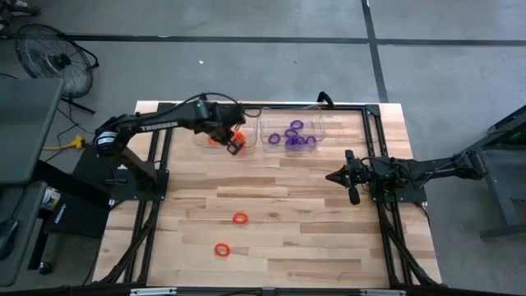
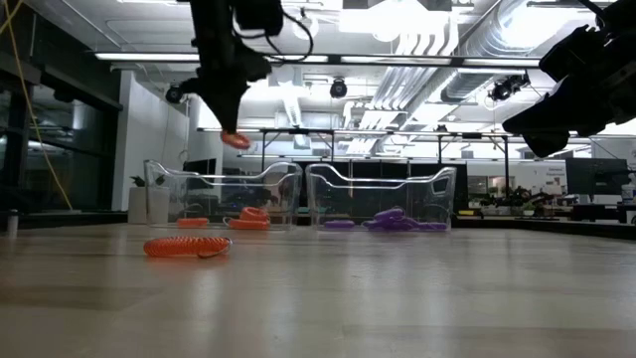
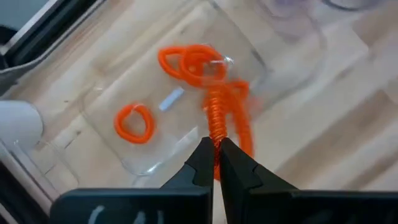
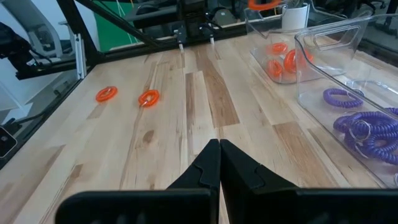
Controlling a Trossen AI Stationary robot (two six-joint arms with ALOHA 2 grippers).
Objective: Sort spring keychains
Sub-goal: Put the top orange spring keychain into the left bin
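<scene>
Left gripper (image 3: 214, 163) clamped on orange keychain (image 3: 217, 115), hovering over left bin (image 1: 201, 140) at the tabletop's far edge — release next; right gripper (image 4: 219, 163) closed, idle near the right edge.

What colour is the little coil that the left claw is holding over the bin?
Orange-red. The left wrist view shows the coil best.
</scene>
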